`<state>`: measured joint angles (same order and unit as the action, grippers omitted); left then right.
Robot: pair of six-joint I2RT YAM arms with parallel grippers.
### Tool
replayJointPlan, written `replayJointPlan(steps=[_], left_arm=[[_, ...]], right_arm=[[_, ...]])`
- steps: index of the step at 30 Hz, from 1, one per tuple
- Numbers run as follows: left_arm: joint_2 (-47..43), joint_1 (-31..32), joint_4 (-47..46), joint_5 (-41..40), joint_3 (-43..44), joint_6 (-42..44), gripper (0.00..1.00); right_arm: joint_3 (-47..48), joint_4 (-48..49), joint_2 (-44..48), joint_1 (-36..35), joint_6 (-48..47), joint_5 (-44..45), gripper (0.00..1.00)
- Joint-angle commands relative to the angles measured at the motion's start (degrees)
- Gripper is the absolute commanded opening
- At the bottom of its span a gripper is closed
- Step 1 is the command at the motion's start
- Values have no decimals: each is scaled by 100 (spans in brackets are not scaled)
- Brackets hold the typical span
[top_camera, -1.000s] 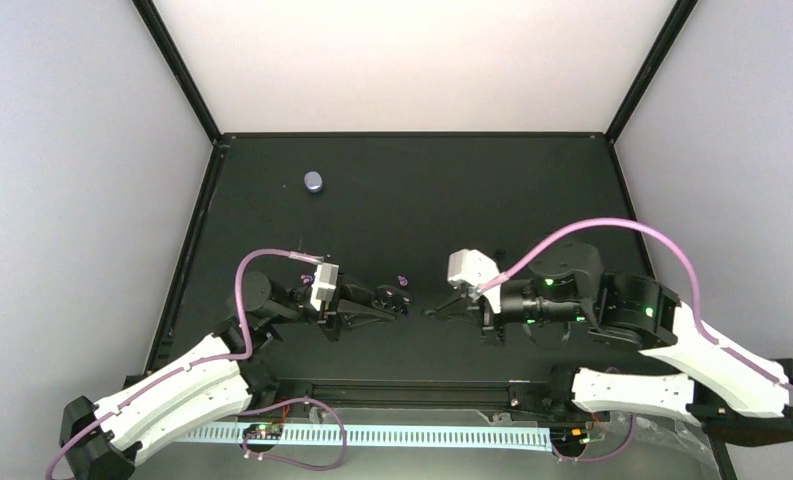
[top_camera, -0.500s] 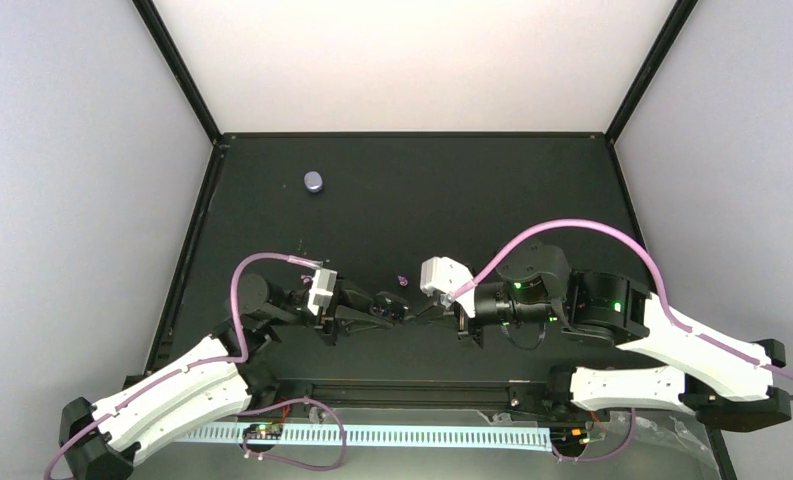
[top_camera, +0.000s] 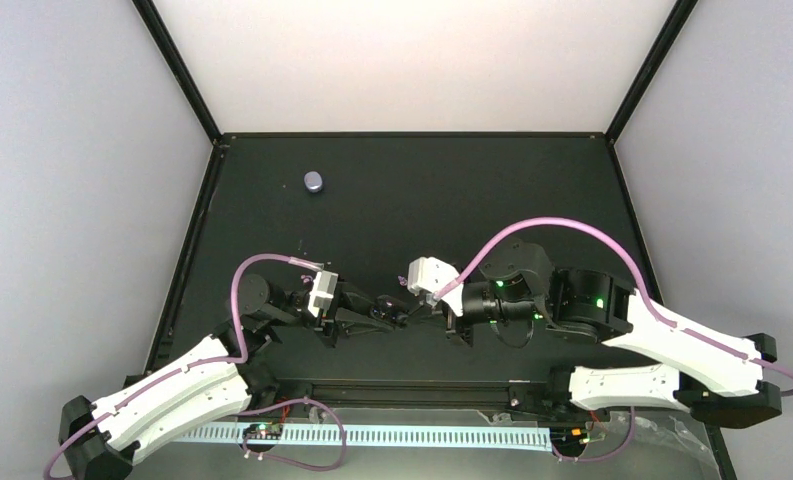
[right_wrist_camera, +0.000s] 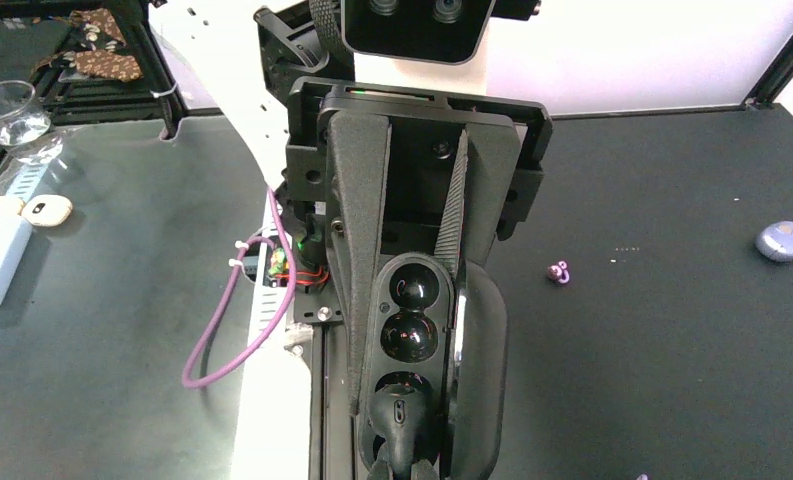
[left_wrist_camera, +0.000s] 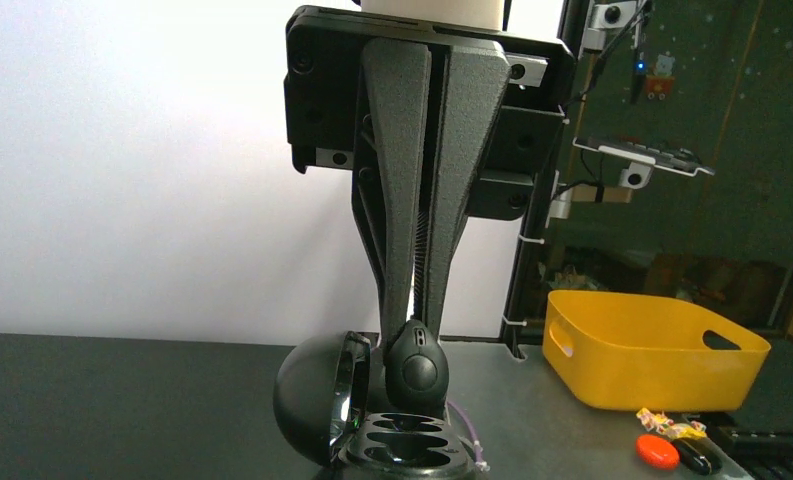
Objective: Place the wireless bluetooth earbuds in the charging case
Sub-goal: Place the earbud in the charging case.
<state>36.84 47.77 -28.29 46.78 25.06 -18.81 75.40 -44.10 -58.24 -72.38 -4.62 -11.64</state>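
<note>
The case in use is black, not lavender. My left gripper (right_wrist_camera: pixel 412 390) is shut on this open black charging case (right_wrist_camera: pixel 409 335), with its lid (right_wrist_camera: pixel 482 380) swung open to one side. My right gripper (left_wrist_camera: pixel 415 335) is shut on a black earbud (left_wrist_camera: pixel 417 372) and holds it just over a well at the end of the case (left_wrist_camera: pixel 407 445). In the right wrist view the earbud (right_wrist_camera: pixel 402 425) sits at the mouth of that well. Two other wells look empty. In the top view both grippers (top_camera: pixel 400 317) (top_camera: pixel 419 315) meet tip to tip at the table's near middle.
A lavender pebble-shaped case (top_camera: pixel 314 181) lies closed at the far left of the black table and also shows in the right wrist view (right_wrist_camera: pixel 784 240). A tiny lilac bud (right_wrist_camera: pixel 560 272) lies just beyond the grippers (top_camera: pixel 403 281). A yellow bin (left_wrist_camera: pixel 652 345) stands off the table.
My right arm has moved left with the earbud until it meets the left gripper. The left gripper has stayed nearly still with the black case.
</note>
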Motion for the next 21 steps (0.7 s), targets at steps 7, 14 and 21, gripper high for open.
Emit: replayJointPlan(steps=[7, 14, 21], left_arm=[[-68, 48, -122, 111, 219, 115, 1], [-63, 64, -132, 112, 219, 114, 1], [-63, 65, -135, 94, 219, 119, 2]], right_arm=[[54, 77, -54, -56, -91, 142, 1], [54, 12, -125, -94, -139, 201, 1], [54, -97, -229, -181, -198, 349, 1]])
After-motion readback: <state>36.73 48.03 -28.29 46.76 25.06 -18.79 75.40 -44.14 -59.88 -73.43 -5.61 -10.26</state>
